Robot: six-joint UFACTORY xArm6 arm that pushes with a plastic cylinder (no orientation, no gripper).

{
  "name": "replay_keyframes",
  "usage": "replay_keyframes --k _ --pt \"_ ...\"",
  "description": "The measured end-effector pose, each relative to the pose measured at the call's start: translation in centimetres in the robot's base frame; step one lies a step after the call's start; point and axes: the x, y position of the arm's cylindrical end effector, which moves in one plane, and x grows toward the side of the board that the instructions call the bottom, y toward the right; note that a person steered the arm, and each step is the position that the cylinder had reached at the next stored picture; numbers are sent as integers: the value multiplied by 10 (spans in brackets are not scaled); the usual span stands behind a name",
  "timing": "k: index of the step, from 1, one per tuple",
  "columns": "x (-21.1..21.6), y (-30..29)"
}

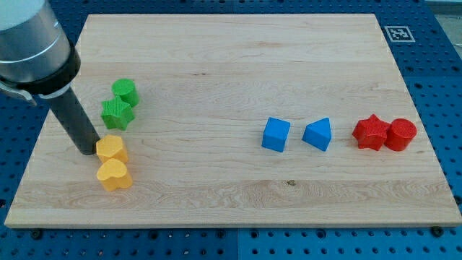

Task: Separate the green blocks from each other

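Note:
Two green blocks sit at the view's left on the wooden board [231, 58]: a green cylinder [125, 92] and, touching it just below, a green star [116, 113]. My tip [88, 149] is on the board below and left of the green star, right against the left side of a yellow hexagon block [111, 149]. The tip touches neither green block.
A yellow heart block [114, 175] lies just below the yellow hexagon. A blue cube [276, 134] and a blue triangular block [317, 134] sit right of centre. A red star [369, 133] and a red cylinder [400, 134] touch each other at the far right.

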Motion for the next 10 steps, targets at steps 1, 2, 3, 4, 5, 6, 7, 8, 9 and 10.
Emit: replay_keyframes --k 1,2,3,4,5,6,7,8,9,10 --pt "0 1" --pt "-3 -24" --pt "-27 -53" --pt "-48 -52" --pt "-50 -45" --pt "-70 -25" --pt "-81 -3" --pt "-81 7" --pt "-81 15" --pt "-81 15"
